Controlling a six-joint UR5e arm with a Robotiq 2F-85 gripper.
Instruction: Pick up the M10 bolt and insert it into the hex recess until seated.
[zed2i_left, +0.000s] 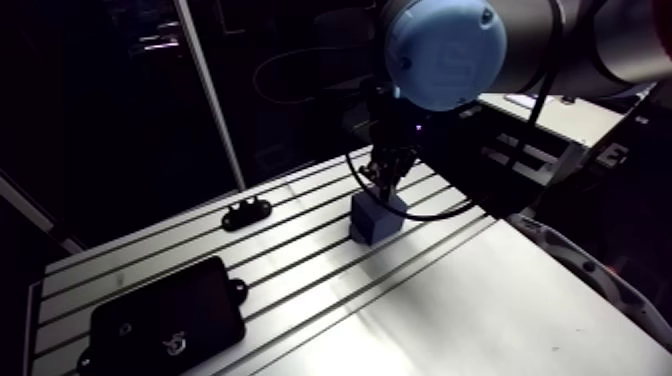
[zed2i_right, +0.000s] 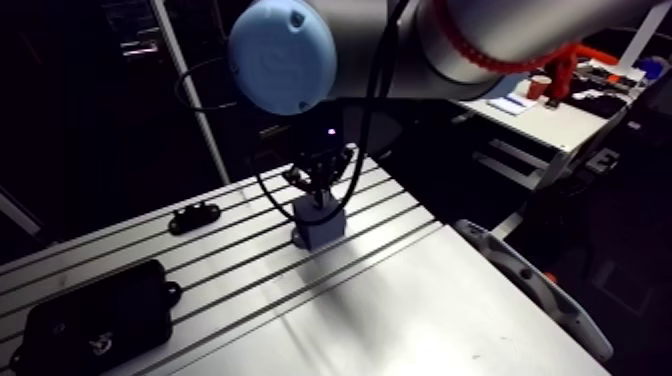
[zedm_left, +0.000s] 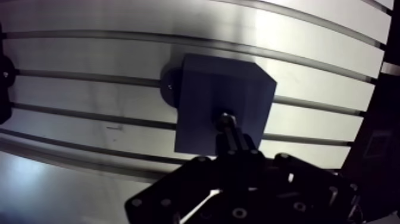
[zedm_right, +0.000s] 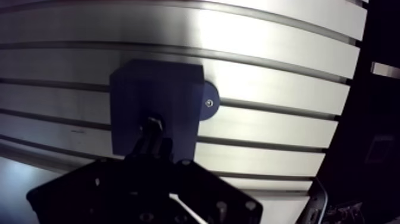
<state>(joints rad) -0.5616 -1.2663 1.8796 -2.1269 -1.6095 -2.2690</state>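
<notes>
Slotted aluminium table (zed2i_left: 480, 300) carries three items: blue block (zed2i_left: 377, 218) directly under the gripper (zedm_left: 235, 140), small black bracket (zed2i_left: 247, 212) near it, large black plate (zed2i_left: 165, 320) well apart.

Wrist view: the pincer (zedm_left: 235, 136) covers the near edge of the blue block (zedm_left: 202, 89); the hex recess lies hidden beneath it; of the M10 bolt (zedm_left: 225, 118) only a bright end shows, the rest merging into the dark pincer; a black part (zedm_left: 3, 89) beside the block is cut off by the frame edge.

Arm view: the black plate (zed2i_right: 100, 315) on the bench (zed2i_right: 400, 300) is cut off at the frame edge; its markings are too small to read.
</notes>
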